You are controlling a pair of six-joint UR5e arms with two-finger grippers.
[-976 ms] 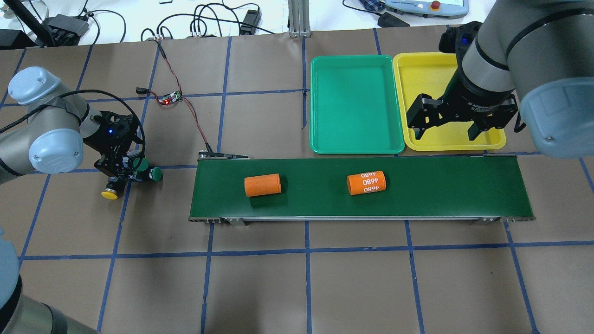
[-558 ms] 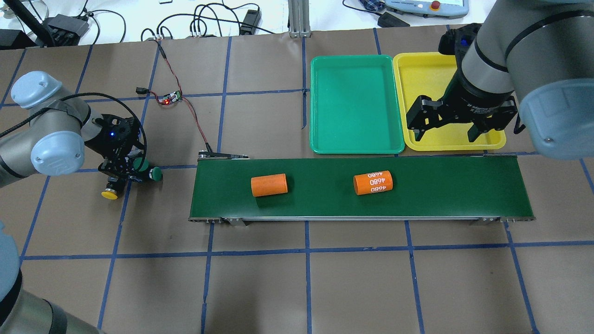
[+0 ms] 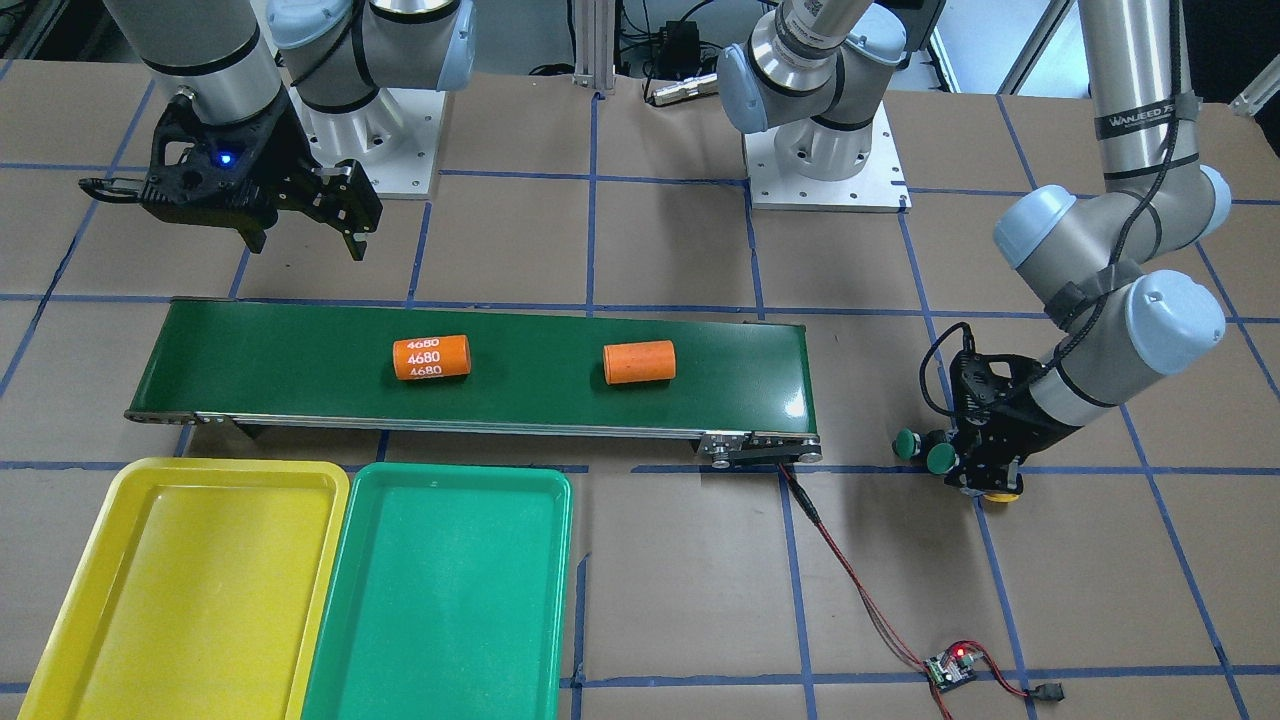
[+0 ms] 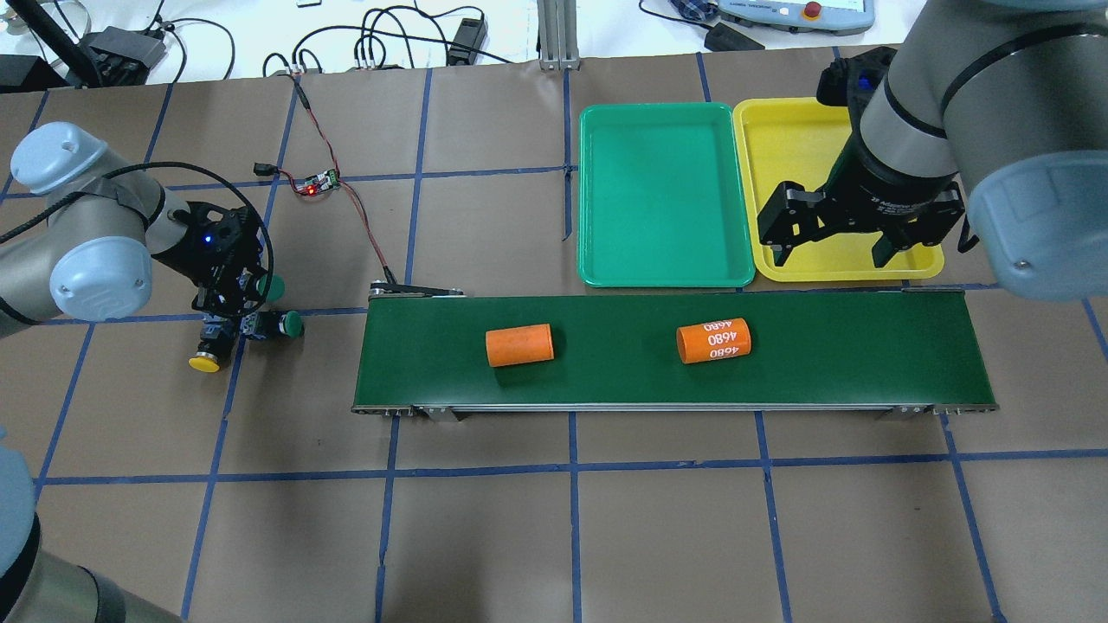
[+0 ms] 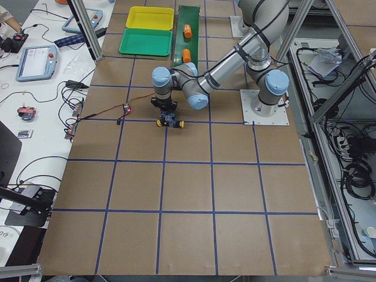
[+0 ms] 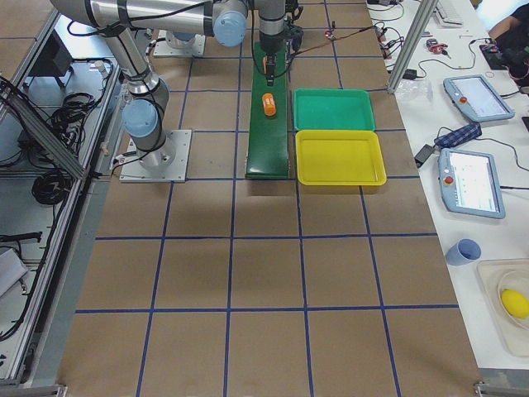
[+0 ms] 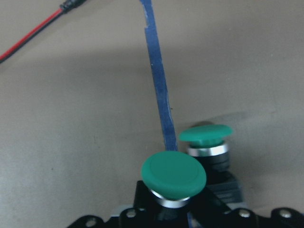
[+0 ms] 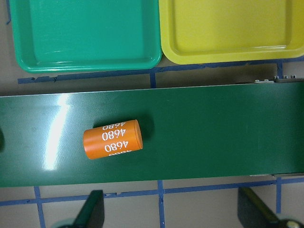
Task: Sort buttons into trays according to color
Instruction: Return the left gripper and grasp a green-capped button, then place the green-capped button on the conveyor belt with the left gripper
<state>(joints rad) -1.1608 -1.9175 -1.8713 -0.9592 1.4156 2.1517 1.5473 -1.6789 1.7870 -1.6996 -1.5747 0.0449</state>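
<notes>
The left gripper point(image 4: 234, 297) has closed since a second ago. It holds the green button point(image 4: 270, 288), its fingers closed on the button's dark body. In the left wrist view the button's smooth, round, domed cap point(image 7: 173, 173) sits right at the frame's lower edge, above a bright metal collar.

The second green button point(image 4: 292, 324) and the yellow button point(image 4: 204, 362) have stayed put on the brown paper table point(image 4: 571, 519) at the left of the overhead view. Both lie on their sides, on and just below a blue tape line.

On the shiny dark-green conveyor belt point(image 4: 866, 346), both orange cylinders have travelled rightward: the plain one point(image 4: 519, 344) and the one printed 4680 point(image 4: 713, 340).

The right gripper point(image 4: 833, 247) has barely shifted. It hangs with its black fingers spread wide and nothing between them, high over the conveyor belt.

The yellow tray and the green tray point(image 4: 662, 195) beside it are glossy, shallow plastic rectangles with rounded corners. Their long sides touch, and no button lies in either.
</notes>
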